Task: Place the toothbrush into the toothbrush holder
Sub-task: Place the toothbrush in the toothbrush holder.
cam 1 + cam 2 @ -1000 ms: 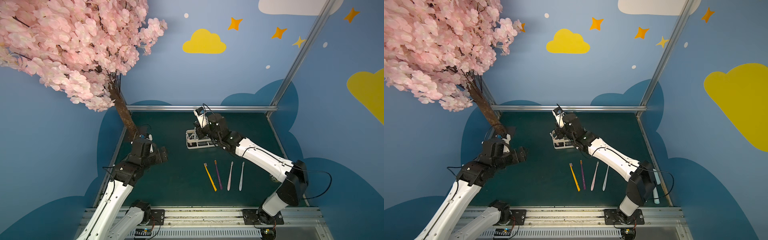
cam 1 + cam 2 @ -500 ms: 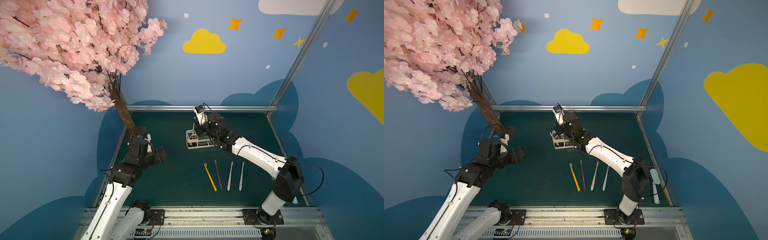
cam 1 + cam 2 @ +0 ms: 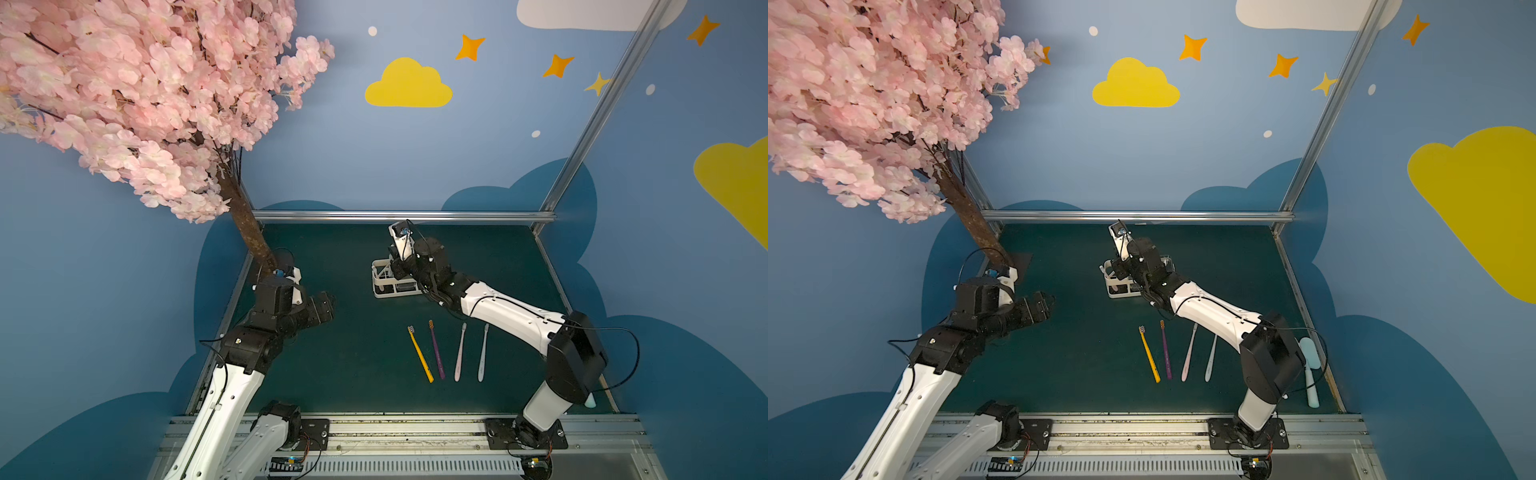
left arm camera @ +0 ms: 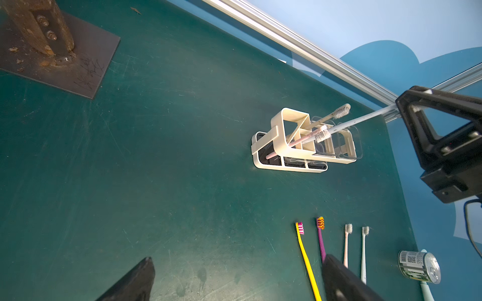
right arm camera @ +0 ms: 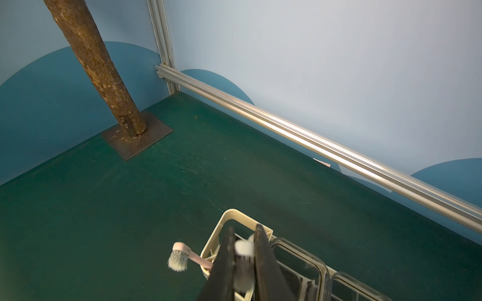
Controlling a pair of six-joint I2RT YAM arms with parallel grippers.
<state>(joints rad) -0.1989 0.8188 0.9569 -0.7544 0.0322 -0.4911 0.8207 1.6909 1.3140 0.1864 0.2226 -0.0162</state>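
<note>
Four loose brushes [image 3: 436, 351] lie side by side on the green mat [image 3: 353, 374] at the near side, while the right gripper [image 5: 245, 228], clenched on the white toothbrush [image 4: 365, 117], holds it slanting down to the toothbrush holder [image 4: 276, 125] at far centre, and the left gripper [image 4: 238, 258] hangs released, well left of it.
</note>
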